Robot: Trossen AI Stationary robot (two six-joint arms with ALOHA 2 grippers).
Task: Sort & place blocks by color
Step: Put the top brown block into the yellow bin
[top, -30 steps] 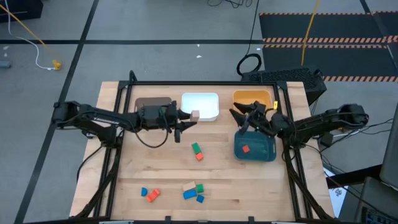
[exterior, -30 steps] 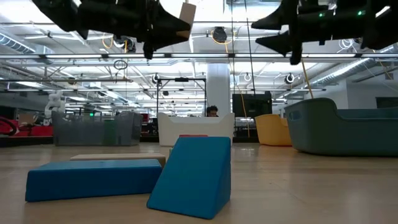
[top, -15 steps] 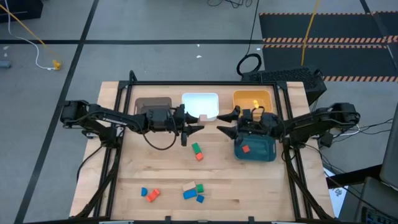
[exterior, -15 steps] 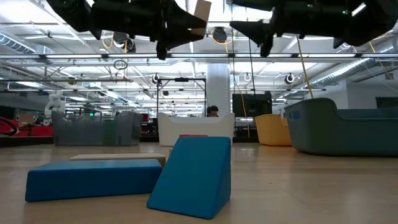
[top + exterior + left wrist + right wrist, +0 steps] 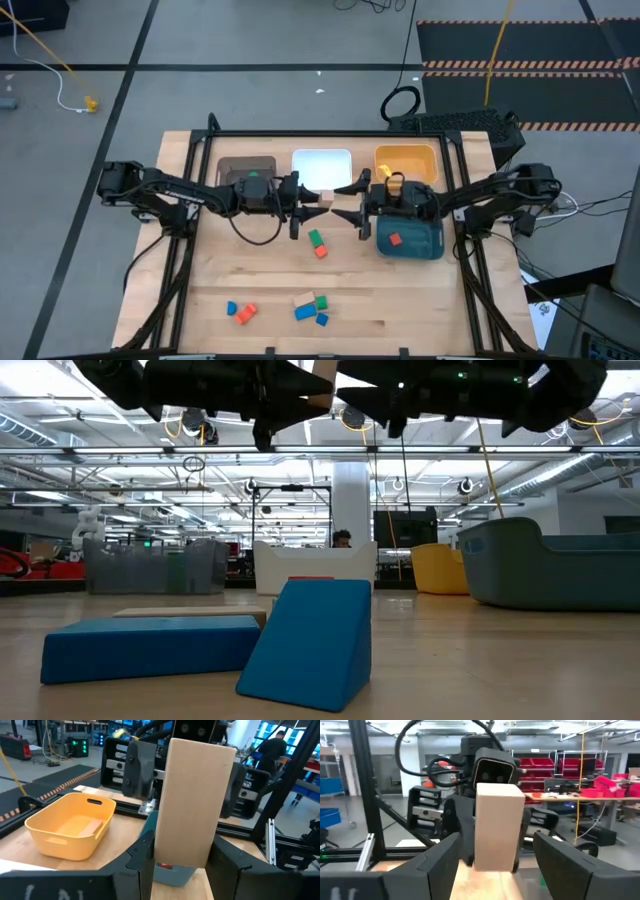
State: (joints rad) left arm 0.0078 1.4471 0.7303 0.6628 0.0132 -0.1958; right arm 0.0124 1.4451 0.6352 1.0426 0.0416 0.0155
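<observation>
A pale wood block (image 5: 325,197) hangs over the middle of the table in front of the white bin (image 5: 322,165), with my left gripper (image 5: 312,200) shut on it. My right gripper (image 5: 345,200) faces it from the right and is open. In the right wrist view its fingers (image 5: 440,865) stand on either side of the block (image 5: 497,827) with gaps showing. Loose blocks lie on the table: green (image 5: 316,238), red-orange (image 5: 321,251), and a cluster (image 5: 310,308) near the front edge. A red block (image 5: 394,240) lies in the teal bin (image 5: 425,245). My left gripper pinches the wood block's two opposite sides, low on the block (image 5: 165,855), between its two fingers (image 5: 142,860). The fingers lie level, coming from the table's left. The block stands upright in the hold, rising above the fingers, lifted clear of the table.
A brown bin (image 5: 247,168), the white bin and an orange bin (image 5: 405,160) stand in a row along the far edge, with the teal bin in front of the orange one. Blue (image 5: 232,309) and orange (image 5: 246,313) blocks lie at the front left. Two blue blocks (image 5: 310,640) fill the low view.
My right gripper has swung from over the teal bin toward the table's left, rolling level as it went, up to the wood block, so its fingers now flank it. My left gripper has carried the block slightly toward the right, still upright.
</observation>
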